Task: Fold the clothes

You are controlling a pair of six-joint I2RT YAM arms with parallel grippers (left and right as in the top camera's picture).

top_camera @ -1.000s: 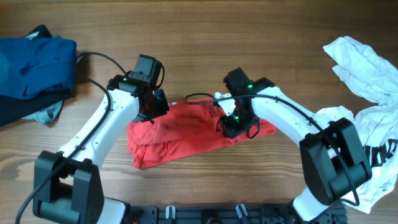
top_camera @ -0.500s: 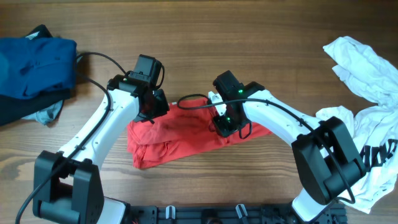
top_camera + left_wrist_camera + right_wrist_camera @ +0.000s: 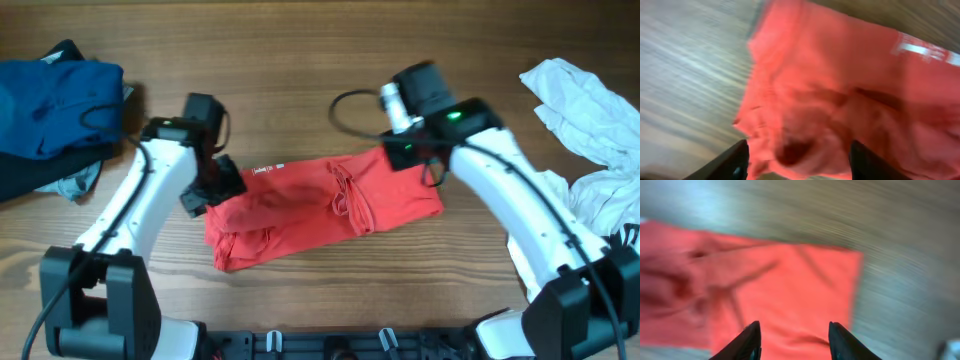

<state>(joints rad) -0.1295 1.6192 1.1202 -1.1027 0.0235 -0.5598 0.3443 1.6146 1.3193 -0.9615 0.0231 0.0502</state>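
Lying folded into a long band across the middle of the table [image 3: 300, 60], nearer its front edge than its far one, a red shirt [image 3: 320, 205] sits between two robot arms. Its long axis runs left to right, the left end dipping slightly toward the front edge. The left gripper [image 3: 203, 193] hovers at that left end, jaws apart with nothing between them. The right gripper [image 3: 405, 155] hangs by the band's far right corner, jaws likewise parted and empty. Each arm is nearest its own end, with the cloth just below its jaws. A next fold would likely bring one short end over the other. A blue pile [image 3: 55, 95] sits at the far left corner, white shirts [image 3: 590, 110] along the right edge.
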